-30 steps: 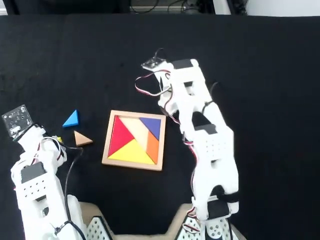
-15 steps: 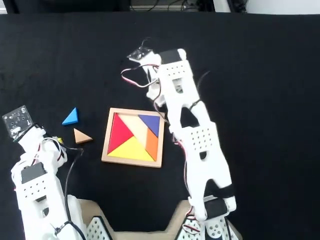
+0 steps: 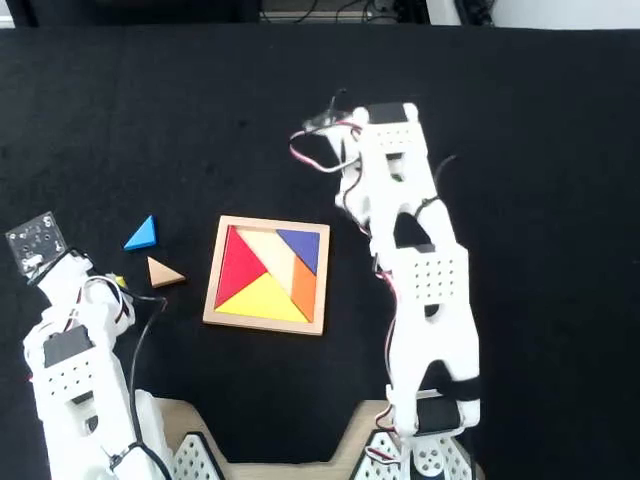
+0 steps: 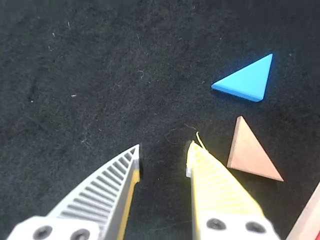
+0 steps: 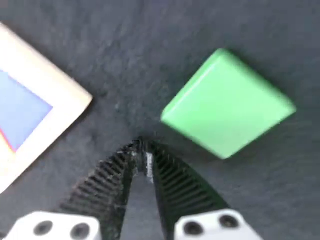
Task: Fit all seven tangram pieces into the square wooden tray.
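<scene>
Black cloth (image 3: 520,200), tray (image 3: 262,325) centre frame, four pieces (image 3: 238,270) inside.
Blue triangle (image 3: 143,236) and tan triangle (image 3: 163,273) lie left of it; green square (image 5: 227,102) sits by the clenched right gripper (image 5: 142,150); left gripper (image 4: 162,155) gapes empty.

The square wooden tray (image 3: 211,280) holds four coloured pieces. A blue triangle (image 3: 143,236) and a tan triangle (image 3: 163,272) lie beside it. A green square (image 5: 227,102) lies flat near its corner.
</scene>
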